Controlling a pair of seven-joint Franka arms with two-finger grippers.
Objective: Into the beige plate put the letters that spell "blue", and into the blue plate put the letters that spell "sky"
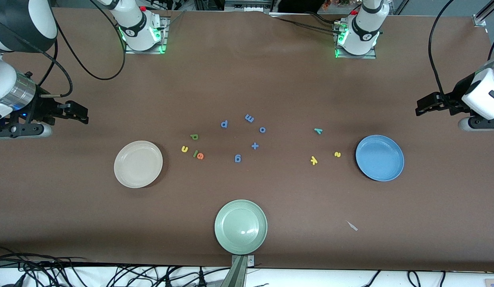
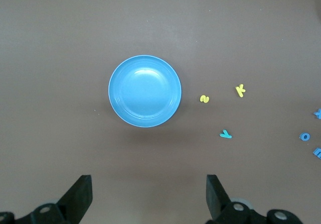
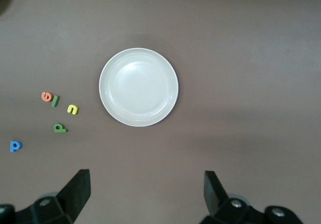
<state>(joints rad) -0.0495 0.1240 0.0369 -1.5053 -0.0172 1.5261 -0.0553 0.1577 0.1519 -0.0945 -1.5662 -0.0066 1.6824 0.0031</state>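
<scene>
The beige plate (image 1: 138, 164) (image 3: 138, 87) lies empty toward the right arm's end. Beside it sit the green b (image 1: 194, 136) (image 3: 60, 128), yellow u (image 1: 185, 149) (image 3: 72, 109), green l (image 1: 195, 154) (image 3: 55, 101) and orange e (image 1: 200, 156) (image 3: 46, 96). The blue plate (image 1: 379, 157) (image 2: 145, 91) lies empty toward the left arm's end, with the yellow s (image 1: 337, 154) (image 2: 204, 99), yellow k (image 1: 314, 160) (image 2: 240, 90) and teal y (image 1: 318, 130) (image 2: 225, 134) beside it. My right gripper (image 1: 83, 113) (image 3: 146, 191) hangs open over bare table by the beige plate. My left gripper (image 1: 419, 108) (image 2: 149, 194) hangs open by the blue plate.
Several all-blue letters and a blue plus sign (image 1: 254, 146) lie mid-table between the two groups. A pale green plate (image 1: 241, 226) sits nearest the front camera. A small pale scrap (image 1: 352, 226) lies on the brown table.
</scene>
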